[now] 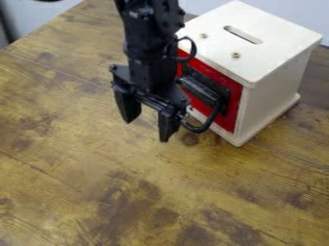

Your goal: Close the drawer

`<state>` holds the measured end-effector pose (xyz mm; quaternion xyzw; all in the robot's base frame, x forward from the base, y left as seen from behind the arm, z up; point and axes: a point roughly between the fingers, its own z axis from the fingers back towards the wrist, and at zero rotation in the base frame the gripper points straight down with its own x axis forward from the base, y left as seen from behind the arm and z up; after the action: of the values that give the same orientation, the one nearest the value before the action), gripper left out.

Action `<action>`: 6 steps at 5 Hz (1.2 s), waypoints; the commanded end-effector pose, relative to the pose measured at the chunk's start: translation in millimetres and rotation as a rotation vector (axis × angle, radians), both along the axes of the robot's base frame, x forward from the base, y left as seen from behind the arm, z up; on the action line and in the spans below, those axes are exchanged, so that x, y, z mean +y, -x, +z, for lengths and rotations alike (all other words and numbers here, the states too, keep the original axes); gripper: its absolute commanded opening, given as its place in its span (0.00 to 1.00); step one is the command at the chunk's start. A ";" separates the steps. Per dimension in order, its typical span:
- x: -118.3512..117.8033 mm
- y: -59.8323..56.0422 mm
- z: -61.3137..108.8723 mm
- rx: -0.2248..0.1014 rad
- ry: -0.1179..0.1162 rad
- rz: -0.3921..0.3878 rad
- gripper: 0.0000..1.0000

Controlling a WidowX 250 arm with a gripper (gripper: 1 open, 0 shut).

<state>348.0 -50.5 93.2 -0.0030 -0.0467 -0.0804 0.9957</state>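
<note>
One counter (77, 183) of worn wood carries everything here. On it stands one cream cube (264, 58), and set into that cube's front is one red drawer (206, 91) with one black loop handle (195, 122). The cube's top has one slot (240, 34), and I count two small dark screw heads just beside it. In front of the cube hangs one robot arm (152, 38), ending in one end effector (146, 115) with two dark fingers (166, 126).
</note>
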 end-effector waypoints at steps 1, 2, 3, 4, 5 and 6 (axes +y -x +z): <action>-13.4 -7.4 29.3 -0.070 0.010 -0.038 1.00; -16.8 -3.4 34.2 -0.082 0.012 -0.041 1.00; -14.4 -0.4 35.0 -0.092 0.012 -0.036 1.00; -11.0 1.9 35.7 -0.088 0.013 -0.022 1.00; -6.6 3.0 34.8 -0.091 0.013 -0.009 1.00; -1.8 1.7 34.5 -0.101 0.013 0.004 1.00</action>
<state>343.4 -56.7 99.2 -0.0037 -0.0535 -0.0829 0.9951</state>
